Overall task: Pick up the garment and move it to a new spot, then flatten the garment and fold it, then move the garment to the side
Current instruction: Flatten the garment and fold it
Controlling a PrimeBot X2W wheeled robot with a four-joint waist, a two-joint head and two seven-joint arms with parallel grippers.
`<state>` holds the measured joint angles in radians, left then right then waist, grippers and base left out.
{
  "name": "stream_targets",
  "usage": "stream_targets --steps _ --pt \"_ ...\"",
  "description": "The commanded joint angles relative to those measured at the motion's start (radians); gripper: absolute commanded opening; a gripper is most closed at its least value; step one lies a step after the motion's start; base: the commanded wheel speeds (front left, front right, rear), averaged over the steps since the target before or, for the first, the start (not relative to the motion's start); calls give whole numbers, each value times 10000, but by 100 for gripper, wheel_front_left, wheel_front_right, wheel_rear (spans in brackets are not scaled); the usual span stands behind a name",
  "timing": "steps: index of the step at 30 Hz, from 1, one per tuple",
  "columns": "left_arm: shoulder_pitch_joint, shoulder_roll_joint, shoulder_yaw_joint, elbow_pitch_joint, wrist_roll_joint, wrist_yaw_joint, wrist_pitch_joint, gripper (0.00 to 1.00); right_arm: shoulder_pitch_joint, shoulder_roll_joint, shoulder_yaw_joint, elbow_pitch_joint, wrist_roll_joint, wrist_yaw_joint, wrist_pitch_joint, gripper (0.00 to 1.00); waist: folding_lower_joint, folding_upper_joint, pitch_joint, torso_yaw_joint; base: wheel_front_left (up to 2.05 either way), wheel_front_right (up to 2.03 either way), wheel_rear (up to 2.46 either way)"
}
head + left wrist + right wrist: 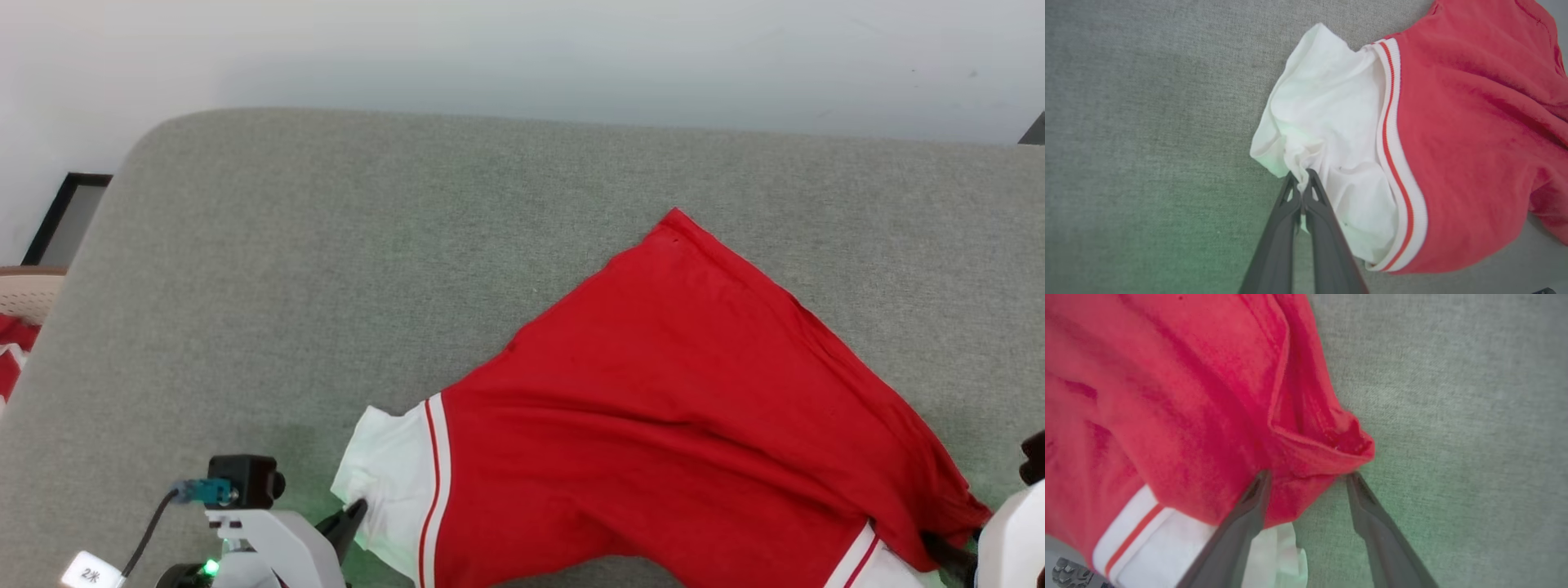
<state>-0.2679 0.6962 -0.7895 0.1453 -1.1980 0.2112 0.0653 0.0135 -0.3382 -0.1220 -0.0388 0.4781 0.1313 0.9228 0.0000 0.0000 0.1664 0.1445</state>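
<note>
The garment [653, 392], a red T-shirt with white sleeves, lies spread and creased on the grey padded surface [326, 269]. My left gripper [1301, 179] is shut on a bunched fold of the left white sleeve [1327, 122]; in the head view it sits at the lower left [355, 514]. My right gripper [1308, 477] stands open at the shirt's right corner, its fingers apart with a loose red fold [1323, 445] lying between the tips. The other white sleeve [1167, 555] shows beneath that hem.
The grey surface [1147, 122] extends well to the left and far side of the shirt. Its rounded far edge meets a pale floor [522, 57]. A tan basket [24, 294] holding red cloth stands off the left edge.
</note>
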Motion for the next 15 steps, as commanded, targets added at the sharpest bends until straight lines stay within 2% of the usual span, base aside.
stream_targets --steps 1,6,9,12,15 --pt "84 19 30 -33 -45 46 -39 0 107 -33 34 -174 60 -9 117 100 0 0 -2 -10 0 0 0" --pt "108 3 43 -159 -73 98 -25 0 65 -204 -228 -1871 308 -9 1058 100 0 0 37 34 0 0 0" --pt "-3 -66 13 -238 -14 89 -4 0 -550 -119 -376 -2803 419 -9 1066 100 0 0 158 147 0 0 0" --pt "-209 -183 -43 -271 63 34 33 0 -1402 -200 -107 -3056 444 -9 779 100 0 0 332 340 0 0 0" --pt "-442 -352 -139 -226 173 -24 97 0 -2537 -226 473 -2611 488 -9 329 100 0 0 547 606 0 0 0"
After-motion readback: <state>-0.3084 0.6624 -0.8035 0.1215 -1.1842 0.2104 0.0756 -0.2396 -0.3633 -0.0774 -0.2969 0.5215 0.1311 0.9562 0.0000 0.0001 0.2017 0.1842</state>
